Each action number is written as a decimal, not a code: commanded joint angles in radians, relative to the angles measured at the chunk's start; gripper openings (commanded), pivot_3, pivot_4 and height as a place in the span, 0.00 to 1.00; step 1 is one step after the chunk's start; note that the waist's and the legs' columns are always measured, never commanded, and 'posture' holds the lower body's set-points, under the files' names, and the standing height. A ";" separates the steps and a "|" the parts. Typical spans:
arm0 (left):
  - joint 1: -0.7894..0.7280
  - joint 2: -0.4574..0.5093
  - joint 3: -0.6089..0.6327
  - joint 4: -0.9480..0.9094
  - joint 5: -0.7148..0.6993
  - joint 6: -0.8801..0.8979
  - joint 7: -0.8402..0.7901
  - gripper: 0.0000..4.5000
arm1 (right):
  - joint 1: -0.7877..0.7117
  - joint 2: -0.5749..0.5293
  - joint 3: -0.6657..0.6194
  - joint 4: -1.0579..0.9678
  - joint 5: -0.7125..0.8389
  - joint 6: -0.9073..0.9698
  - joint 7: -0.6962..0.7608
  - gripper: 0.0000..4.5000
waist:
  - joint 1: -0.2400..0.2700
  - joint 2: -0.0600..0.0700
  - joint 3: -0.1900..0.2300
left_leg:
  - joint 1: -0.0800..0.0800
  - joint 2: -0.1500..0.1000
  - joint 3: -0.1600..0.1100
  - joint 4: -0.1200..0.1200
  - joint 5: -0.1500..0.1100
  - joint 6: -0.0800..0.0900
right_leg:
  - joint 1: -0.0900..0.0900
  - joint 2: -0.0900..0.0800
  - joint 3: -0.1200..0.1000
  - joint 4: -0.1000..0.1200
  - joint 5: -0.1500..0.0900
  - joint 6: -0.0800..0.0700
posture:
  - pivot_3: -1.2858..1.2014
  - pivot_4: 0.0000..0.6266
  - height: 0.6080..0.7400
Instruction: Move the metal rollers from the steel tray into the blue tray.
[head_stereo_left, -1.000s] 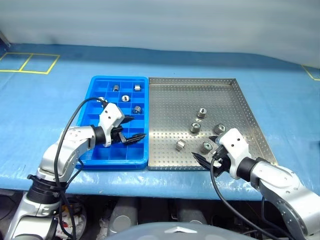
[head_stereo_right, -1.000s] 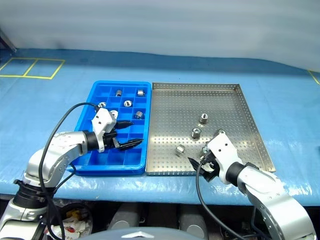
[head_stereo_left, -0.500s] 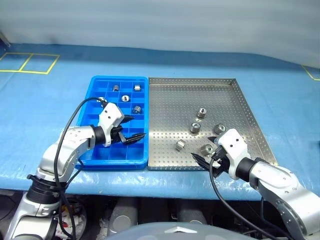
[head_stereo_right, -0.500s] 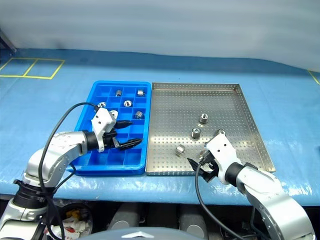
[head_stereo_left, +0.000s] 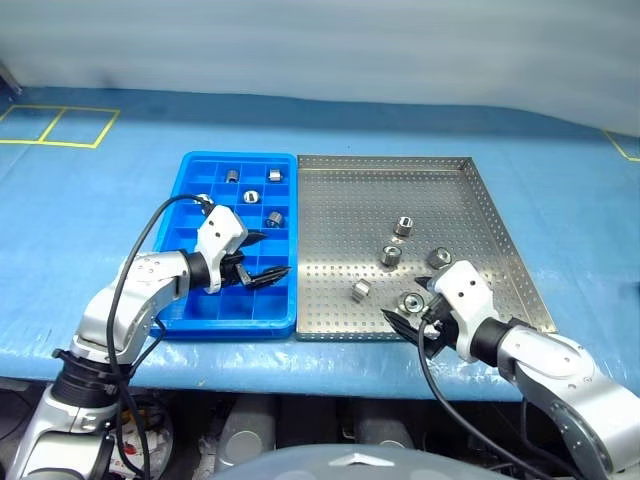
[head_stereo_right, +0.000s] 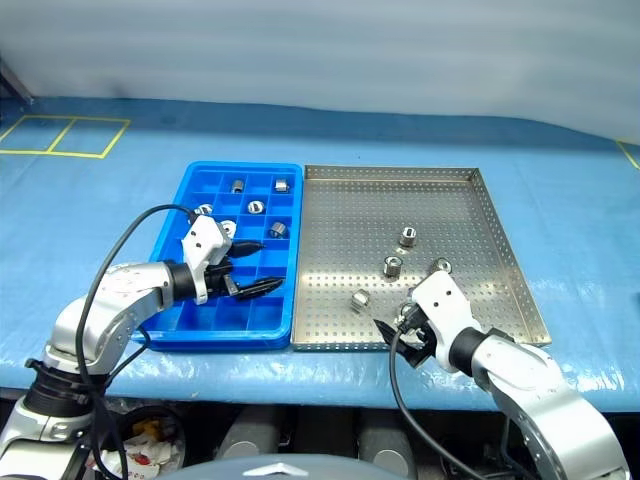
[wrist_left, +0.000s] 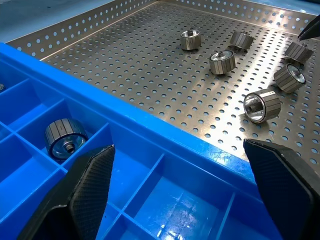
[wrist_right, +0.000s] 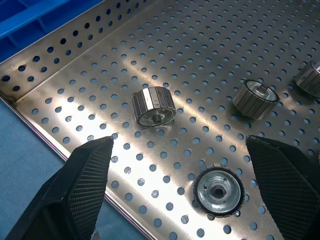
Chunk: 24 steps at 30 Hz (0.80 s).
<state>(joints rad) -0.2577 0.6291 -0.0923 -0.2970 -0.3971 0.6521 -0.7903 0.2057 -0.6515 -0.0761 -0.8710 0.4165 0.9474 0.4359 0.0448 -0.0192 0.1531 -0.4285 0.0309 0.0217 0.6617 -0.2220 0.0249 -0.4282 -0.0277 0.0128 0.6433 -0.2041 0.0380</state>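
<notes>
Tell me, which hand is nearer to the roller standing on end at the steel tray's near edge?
The right hand hovers open right beside that roller; the left hand, also open, is over the blue tray.

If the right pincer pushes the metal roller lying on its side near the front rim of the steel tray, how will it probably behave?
The roller lies on its curved side, so a push would probably make it roll across the steel tray. Its shiny surface may slip between the open right pincer fingers. It looks solid, likely rigid and heavy for its size.
</notes>
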 joint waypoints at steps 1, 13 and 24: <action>-0.029 0.009 0.003 -0.044 -0.010 -0.004 -0.018 0.99 | 0.000 -0.005 -0.017 -0.023 0.002 -0.004 -0.004 0.99 | 0.000 0.000 0.000 | 0.000 0.000 0.000 0.000 0.000 0.000 | 0.000 0.000 0.000 0.000 0.000 0.000 | 0.57 0.24 1.00; -0.295 -0.132 -0.221 0.149 0.065 -0.035 -0.120 0.99 | 0.053 0.031 -0.046 -0.064 -0.001 0.000 -0.061 0.99 | -0.005 0.000 0.000 | -0.001 -0.004 0.001 0.002 0.000 0.001 | 0.001 0.001 0.000 0.000 0.000 0.000 | 0.54 0.24 1.00; -0.470 -0.294 -0.444 0.453 0.244 -0.163 -0.227 0.99 | 0.150 0.107 -0.054 -0.123 -0.010 -0.013 -0.133 0.99 | -0.034 0.001 -0.001 | 0.000 -0.003 0.001 0.003 0.000 0.001 | 0.001 0.003 0.002 0.001 0.000 0.001 | 0.51 0.24 1.00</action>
<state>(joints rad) -0.6972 0.3477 -0.5141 0.1396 -0.1801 0.5299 -0.9893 0.3477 -0.5487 -0.1112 -0.9523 0.4098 0.9477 0.3167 0.0107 -0.0186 0.1524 -0.4289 0.0276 0.0226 0.6648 -0.2221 0.0257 -0.4278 -0.0248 0.0154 0.6443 -0.2036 0.0388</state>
